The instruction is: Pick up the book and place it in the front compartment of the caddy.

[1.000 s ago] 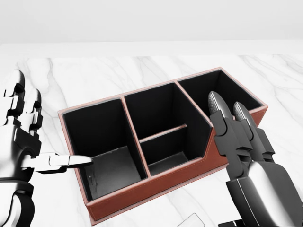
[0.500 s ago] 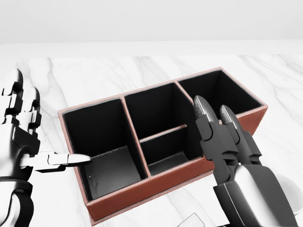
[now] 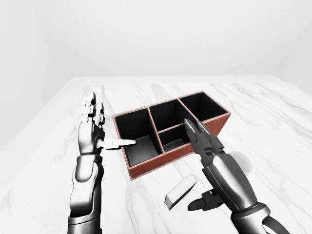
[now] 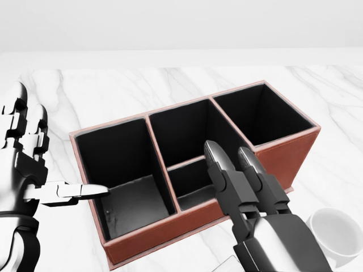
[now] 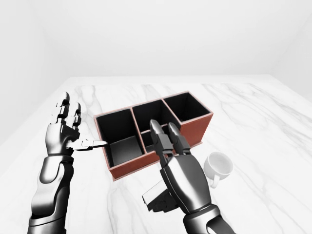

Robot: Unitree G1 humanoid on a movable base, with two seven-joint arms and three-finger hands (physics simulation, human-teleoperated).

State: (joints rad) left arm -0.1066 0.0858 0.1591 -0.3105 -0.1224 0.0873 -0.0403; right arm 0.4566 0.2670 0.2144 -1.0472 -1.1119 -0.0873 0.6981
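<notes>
The red-brown caddy (image 4: 170, 228) with black compartments stands mid-table; its middle section is split by a low divider. The grey book (image 3: 181, 189) lies flat on the marble just below the caddy in the left-eye view, and only a sliver of it shows at the bottom edge of the head view. My right hand (image 3: 197, 161) is open, fingers stretched over the caddy's lower wall, thumb hanging beside the book without touching it. My left hand (image 3: 105, 129) is open at the caddy's left end, thumb pointing at its wall. Neither hand holds anything.
A white mug (image 5: 219, 165) stands on the marble table (image 3: 273, 122) to the right of my right hand, below the caddy's right end. A pale wall rises behind the table's top edge.
My right hand has slid left and down in the head view, off the caddy's right section to its middle, uncovering the white mug. The left hand and the caddy have stayed put.
</notes>
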